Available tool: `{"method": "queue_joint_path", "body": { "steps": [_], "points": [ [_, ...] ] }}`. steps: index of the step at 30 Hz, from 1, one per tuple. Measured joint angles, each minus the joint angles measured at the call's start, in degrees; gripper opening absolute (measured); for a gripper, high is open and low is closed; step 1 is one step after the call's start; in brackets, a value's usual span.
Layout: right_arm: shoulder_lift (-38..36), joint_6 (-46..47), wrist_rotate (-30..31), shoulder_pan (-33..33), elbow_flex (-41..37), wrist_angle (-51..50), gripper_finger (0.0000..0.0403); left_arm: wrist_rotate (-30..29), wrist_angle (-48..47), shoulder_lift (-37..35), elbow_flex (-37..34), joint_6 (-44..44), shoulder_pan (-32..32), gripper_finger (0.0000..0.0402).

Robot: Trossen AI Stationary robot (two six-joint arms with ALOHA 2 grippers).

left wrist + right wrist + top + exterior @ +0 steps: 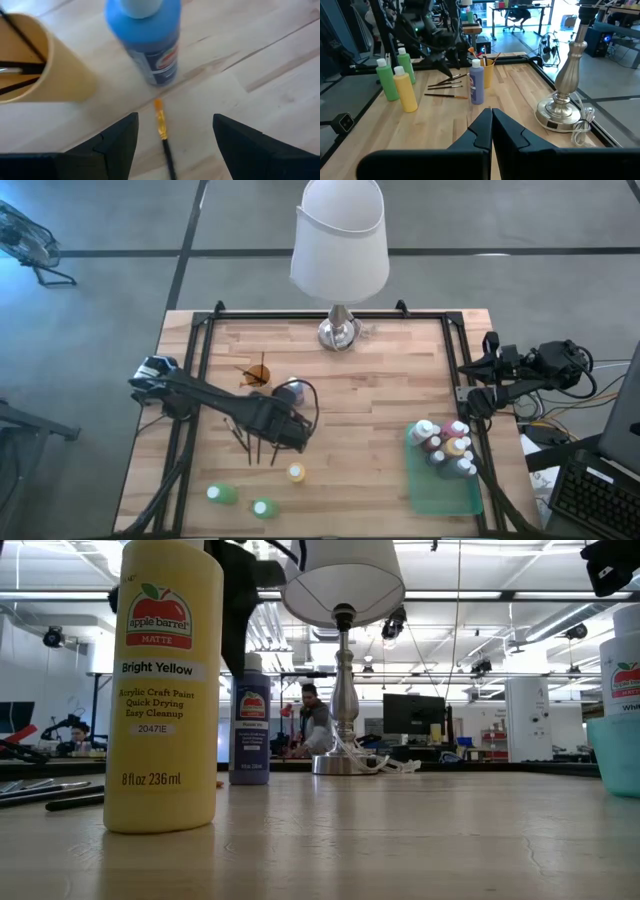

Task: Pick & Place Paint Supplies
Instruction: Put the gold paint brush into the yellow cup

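Several thin dark-handled paintbrushes [250,446] lie flat on the wooden table [380,410]. My left gripper [172,120] hangs open over them, pointing steeply down, its fingers either side of one brush with an orange tip [161,122] and clear of it. Just beyond stand a blue-purple paint bottle [147,40] and a tan cup [35,60] holding more brushes. A yellow bottle [296,472] and two green bottles [222,494] stand near the front edge. My right gripper [491,125] waits shut at the table's right edge.
A flat green tray [445,490] at the front right holds several white-capped bottles [445,445]. A tall lamp with a white shade [340,240] stands on its silver base [338,332] at the far middle. Bare wood lies between the brushes and the tray.
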Motion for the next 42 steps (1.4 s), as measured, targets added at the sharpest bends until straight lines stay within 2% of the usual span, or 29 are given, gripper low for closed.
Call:
{"method": "queue_joint_path", "body": {
  "steps": [11, 26, 42],
  "points": [
    [0.0, 0.0, 0.0, 0.0, 0.0, 0.0, 0.0008, -0.2, 8.6, 0.0, -7.5, -1.6, 0.0, 0.0247],
    [0.0, 0.0, 0.0, 0.0, 0.0, 0.0, 0.0008, -0.1, 12.9, 0.2, -10.6, -0.5, 0.1, 0.0238],
    [0.0, 0.0, 0.0, 0.0, 0.0, 0.0, 0.0008, 1.4, 27.5, 0.2, -21.0, -1.8, 1.1, 0.0238]
  ]
}}
